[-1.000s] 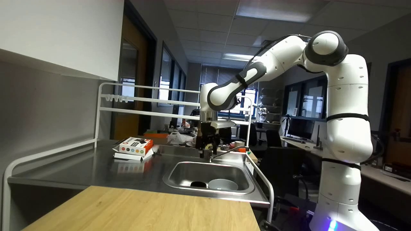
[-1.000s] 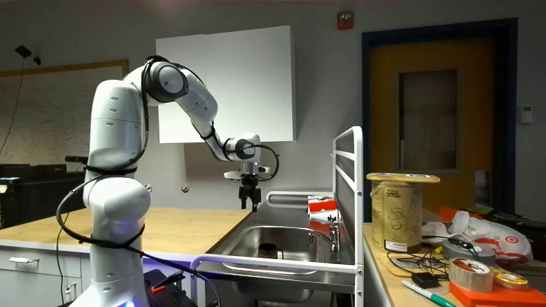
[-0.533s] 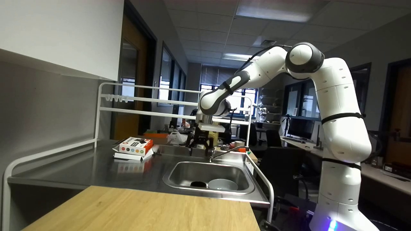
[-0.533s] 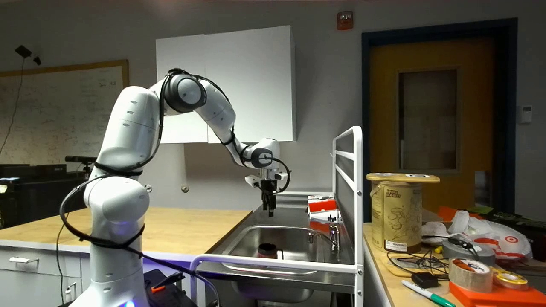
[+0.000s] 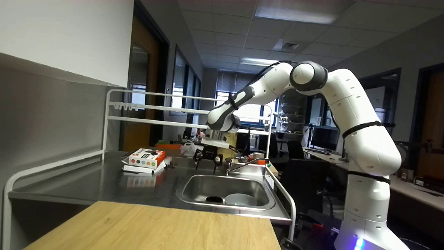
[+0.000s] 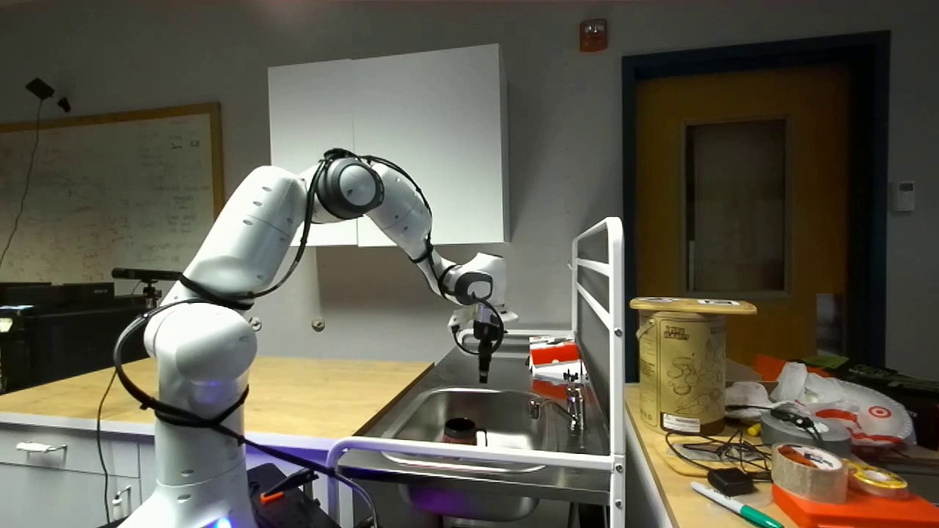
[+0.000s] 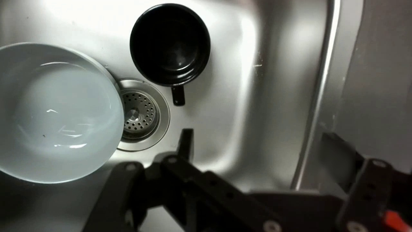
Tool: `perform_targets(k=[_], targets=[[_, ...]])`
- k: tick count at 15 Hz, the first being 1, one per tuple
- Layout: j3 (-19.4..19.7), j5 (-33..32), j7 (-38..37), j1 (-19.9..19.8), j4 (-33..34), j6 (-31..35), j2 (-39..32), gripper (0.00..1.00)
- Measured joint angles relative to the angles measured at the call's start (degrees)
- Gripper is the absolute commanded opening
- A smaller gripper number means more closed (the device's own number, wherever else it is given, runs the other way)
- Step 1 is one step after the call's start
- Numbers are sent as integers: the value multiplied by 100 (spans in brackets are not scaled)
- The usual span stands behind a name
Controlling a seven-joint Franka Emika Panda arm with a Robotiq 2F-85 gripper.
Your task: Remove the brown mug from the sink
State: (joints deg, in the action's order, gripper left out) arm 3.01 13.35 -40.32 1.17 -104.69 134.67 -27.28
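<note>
The mug (image 7: 170, 45) stands upright in the sink (image 7: 325, 64), its inside black and its handle pointing toward my gripper's side of the wrist view. Its dark brown outside shows in an exterior view (image 6: 460, 434); only its dark top shows in an exterior view (image 5: 214, 199). My gripper (image 7: 259, 137) is open and empty, its two fingers wide apart. In both exterior views the gripper (image 5: 206, 167) (image 6: 483, 378) hangs above the sink area, higher than the mug and apart from it. In the wrist view the mug lies beyond the left finger (image 7: 186, 141).
A pale bowl (image 7: 61, 112) sits in the sink beside the mug, partly over the drain (image 7: 138, 112). A faucet (image 6: 576, 411) stands at the sink's edge. A white rail rack (image 6: 618, 330), an open box (image 5: 147, 158) and a wooden tabletop (image 5: 156, 225) surround the sink.
The arm has reached forward and lowered, carrying the gripper toward the faucet side of the counter. The gripper has turned about its upright axis and tilted slightly. The mug and bowl have not moved.
</note>
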Motion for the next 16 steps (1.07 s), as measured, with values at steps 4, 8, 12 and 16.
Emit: perform_targets(k=[4, 8, 12, 16], targets=[[191, 260, -776, -55, 240, -98, -480, 100], [144, 613, -1466, -26, 309, -366, -653, 100], [67, 692, -2158, 176, 310, -467, -688, 100], [82, 690, -2707, 252, 306, -344, -824, 100]])
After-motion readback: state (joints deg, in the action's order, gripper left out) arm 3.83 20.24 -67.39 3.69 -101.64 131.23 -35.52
